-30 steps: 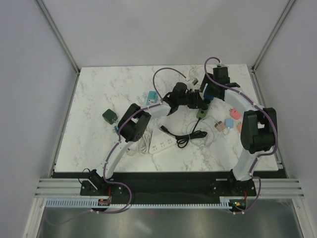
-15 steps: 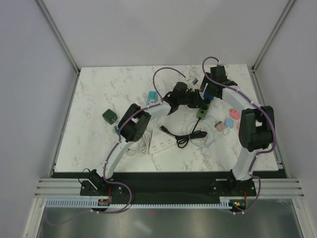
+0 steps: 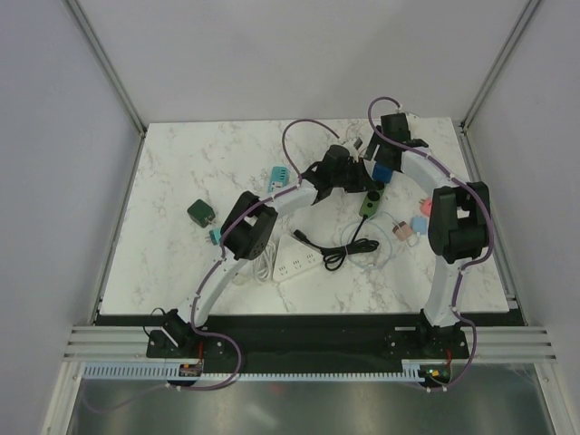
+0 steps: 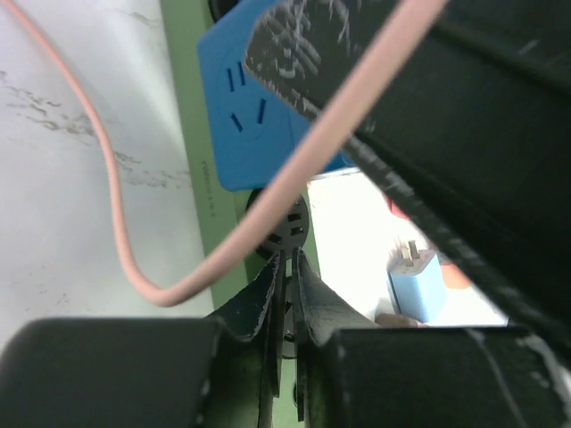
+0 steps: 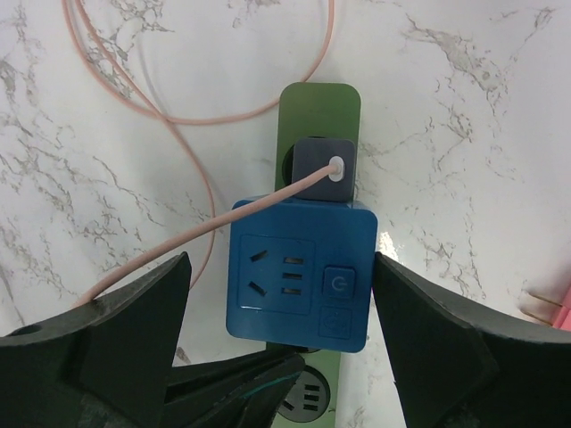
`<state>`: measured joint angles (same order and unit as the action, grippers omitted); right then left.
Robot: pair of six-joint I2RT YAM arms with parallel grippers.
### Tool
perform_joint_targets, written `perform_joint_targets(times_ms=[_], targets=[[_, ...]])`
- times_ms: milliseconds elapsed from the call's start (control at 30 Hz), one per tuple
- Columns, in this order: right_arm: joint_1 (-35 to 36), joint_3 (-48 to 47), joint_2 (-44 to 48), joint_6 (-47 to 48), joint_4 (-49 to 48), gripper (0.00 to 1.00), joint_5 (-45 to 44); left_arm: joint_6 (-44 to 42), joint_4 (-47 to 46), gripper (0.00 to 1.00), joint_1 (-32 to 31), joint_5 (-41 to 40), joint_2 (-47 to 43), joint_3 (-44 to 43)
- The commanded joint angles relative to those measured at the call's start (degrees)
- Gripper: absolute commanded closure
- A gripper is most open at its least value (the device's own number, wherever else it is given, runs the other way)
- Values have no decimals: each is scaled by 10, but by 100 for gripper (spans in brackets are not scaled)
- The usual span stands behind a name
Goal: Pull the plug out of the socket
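A blue cube plug (image 5: pixel 299 276) sits on a green socket strip (image 5: pixel 321 107), just below a grey plug (image 5: pixel 323 165) with a pink cable (image 5: pixel 192 236). My right gripper (image 5: pixel 278 267) hangs open over the blue plug, one finger on each side and neither touching it. In the right wrist view my left gripper (image 5: pixel 299 367) is shut and empty, its tips on the green strip beside a round socket below the blue plug. The left wrist view has the left gripper (image 4: pixel 287 259) pointing at the blue plug (image 4: pixel 254 134). From above, both grippers meet at the blue plug (image 3: pixel 382 174).
A white power strip (image 3: pixel 299 261) and a coiled black cable (image 3: pixel 340 251) lie near the table's front. A dark green charger (image 3: pixel 200 213) and a teal adapter (image 3: pixel 278 175) lie left. Pink (image 3: pixel 403 230) and light blue (image 3: pixel 420 224) chargers lie right of the green strip (image 3: pixel 369 205).
My left gripper's fingers have closed together and its arm has reached a little farther toward the strip. The right wrist has shifted slightly left over the blue plug.
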<state>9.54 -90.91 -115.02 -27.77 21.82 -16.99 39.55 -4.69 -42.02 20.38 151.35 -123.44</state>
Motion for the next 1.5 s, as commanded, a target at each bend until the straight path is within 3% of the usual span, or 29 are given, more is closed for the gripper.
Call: perform_joint_targets(times_ms=[0, 300, 433, 667, 833, 1067, 1167, 1200, 1267, 1467], targets=[[10, -14, -18, -11, 12, 11, -11, 1, 61, 87, -5, -39, 20, -27], [19, 6, -7, -24, 12, 15, -29, 7, 105, 98, -9, -65, 41, -70], [21, 11, -4, -37, 12, 16, -52, 12, 159, 98, -10, -79, 62, -120], [30, 23, -9, -53, 11, 20, -63, -2, 163, 98, -16, -80, 68, -137], [35, 6, -16, -66, 11, 38, -58, -39, 146, 98, -23, -32, 73, -146], [41, 7, -12, -76, 13, 47, -66, -33, 155, 98, -24, -55, 72, -147], [43, -7, -11, -76, 15, 68, -64, -33, 158, 98, -24, -57, 73, -148], [45, -14, -8, -75, 19, 84, -64, -33, 158, 98, -24, -56, 74, -151], [49, -29, -6, -70, 25, 98, -70, -34, 161, 98, -24, -54, 76, -155], [61, -12, 23, -55, 1, 100, -49, -33, 175, 98, -23, -52, 88, -180]])
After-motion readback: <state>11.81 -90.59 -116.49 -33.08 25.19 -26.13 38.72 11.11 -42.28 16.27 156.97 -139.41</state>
